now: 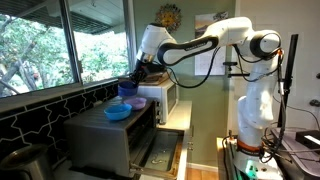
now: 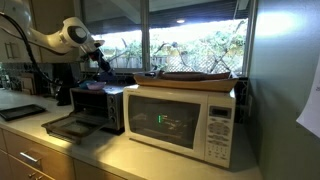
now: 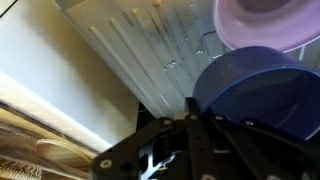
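Note:
My gripper (image 1: 133,77) hangs over the top of a steel toaster oven (image 1: 105,140) and is shut on the rim of a dark blue bowl (image 3: 252,92). In an exterior view the bowl (image 1: 127,89) hangs just below the fingers, a little above the oven top. A purple bowl (image 3: 266,22) sits on the oven top right beside it, also visible in an exterior view (image 1: 137,102). A light blue bowl (image 1: 117,112) sits nearer the oven's front. The gripper (image 2: 100,63) is small and dark against the window, so the bowls are hard to make out there.
The toaster oven's door (image 2: 65,127) lies open onto the counter. A white microwave (image 2: 182,120) stands next to the oven with a flat tray (image 2: 195,77) on top. Windows (image 1: 45,45) run close behind the oven. Drawers (image 1: 165,155) are below.

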You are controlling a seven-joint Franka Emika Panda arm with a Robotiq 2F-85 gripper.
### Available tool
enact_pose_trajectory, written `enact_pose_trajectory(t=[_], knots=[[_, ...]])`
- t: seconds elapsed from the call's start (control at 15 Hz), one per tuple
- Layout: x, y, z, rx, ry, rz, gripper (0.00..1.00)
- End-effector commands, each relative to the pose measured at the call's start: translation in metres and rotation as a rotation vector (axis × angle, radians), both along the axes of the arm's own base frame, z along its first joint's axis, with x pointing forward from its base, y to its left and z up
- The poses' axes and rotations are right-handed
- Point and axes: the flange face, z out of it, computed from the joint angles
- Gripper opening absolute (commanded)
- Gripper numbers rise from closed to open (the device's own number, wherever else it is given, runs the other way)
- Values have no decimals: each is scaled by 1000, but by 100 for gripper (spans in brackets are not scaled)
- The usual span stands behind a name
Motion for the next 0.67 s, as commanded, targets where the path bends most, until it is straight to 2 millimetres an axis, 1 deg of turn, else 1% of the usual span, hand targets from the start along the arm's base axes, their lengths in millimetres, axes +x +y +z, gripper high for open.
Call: enact_pose_trajectory(t=[0.0,0.6], knots=[[-16,-4,0,-9,-43,42,1],[-28,-2,-5,-18,-105,129,1]])
